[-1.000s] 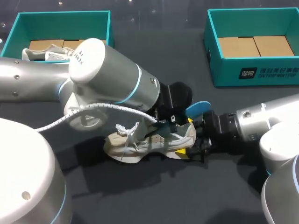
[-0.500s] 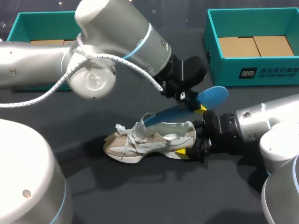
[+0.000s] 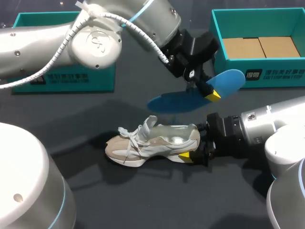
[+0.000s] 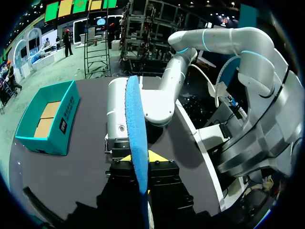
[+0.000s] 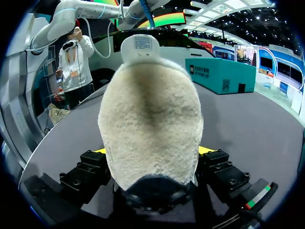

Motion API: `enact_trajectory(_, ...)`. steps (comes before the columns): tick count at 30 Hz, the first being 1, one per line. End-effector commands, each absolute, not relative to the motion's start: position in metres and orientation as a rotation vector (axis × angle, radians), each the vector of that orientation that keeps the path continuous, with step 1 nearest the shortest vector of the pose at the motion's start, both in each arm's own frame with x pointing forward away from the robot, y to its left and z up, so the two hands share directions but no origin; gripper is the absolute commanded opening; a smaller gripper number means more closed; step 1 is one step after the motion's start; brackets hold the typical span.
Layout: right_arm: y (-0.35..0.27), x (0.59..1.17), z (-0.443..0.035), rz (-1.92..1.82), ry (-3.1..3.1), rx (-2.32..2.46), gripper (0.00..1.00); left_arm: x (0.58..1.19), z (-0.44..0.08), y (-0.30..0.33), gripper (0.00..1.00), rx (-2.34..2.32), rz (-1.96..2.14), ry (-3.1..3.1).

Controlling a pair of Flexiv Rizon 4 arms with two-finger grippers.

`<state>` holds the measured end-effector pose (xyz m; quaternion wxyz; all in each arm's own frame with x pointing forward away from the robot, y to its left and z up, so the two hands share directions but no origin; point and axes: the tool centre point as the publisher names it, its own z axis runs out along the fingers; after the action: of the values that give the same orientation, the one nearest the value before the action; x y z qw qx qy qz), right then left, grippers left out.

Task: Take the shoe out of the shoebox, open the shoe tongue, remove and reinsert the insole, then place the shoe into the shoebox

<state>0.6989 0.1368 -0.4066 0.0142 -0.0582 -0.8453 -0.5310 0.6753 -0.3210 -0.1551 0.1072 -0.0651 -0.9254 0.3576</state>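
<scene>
Over the shoe (image 3: 152, 142), left hand (image 3: 209, 91) grasping blue insole (image 3: 188, 101) aloft, right hand (image 3: 195, 145) clamped on the shoe

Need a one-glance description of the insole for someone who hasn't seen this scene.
On the dark table, find the beige shoe lying mid-table. Just above it, the left gripper holds the insole in the air. It is a flat, foot-shaped sheet, bright blue against the beige shoe and the gripper's yellow tips, and clear of the shoe.
</scene>
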Motion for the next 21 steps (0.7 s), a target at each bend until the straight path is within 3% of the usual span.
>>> enact_trajectory(1, 0.139, 0.698, -0.407, -1.649, -2.635, -0.184, 0.00, 0.675, -0.156, -0.321, 0.00, -0.191, 1.055, -2.724)
enact_trajectory(7, 0.139, 0.698, -0.407, -1.649, -2.635, -0.184, 0.00, 0.671, -0.145, -0.315, 0.00, -0.123, 1.115, -2.676)
enact_trajectory(19, 0.139, 0.698, -0.407, -1.649, -2.635, -0.184, 0.00, 0.676, 0.004, -0.284, 0.00, 0.103, 1.647, -2.404)
enact_trajectory(21, 0.139, 0.698, -0.407, -1.649, -2.635, -0.184, 0.00, 0.676, 0.004, -0.284, 0.00, 0.103, 1.647, -2.404)
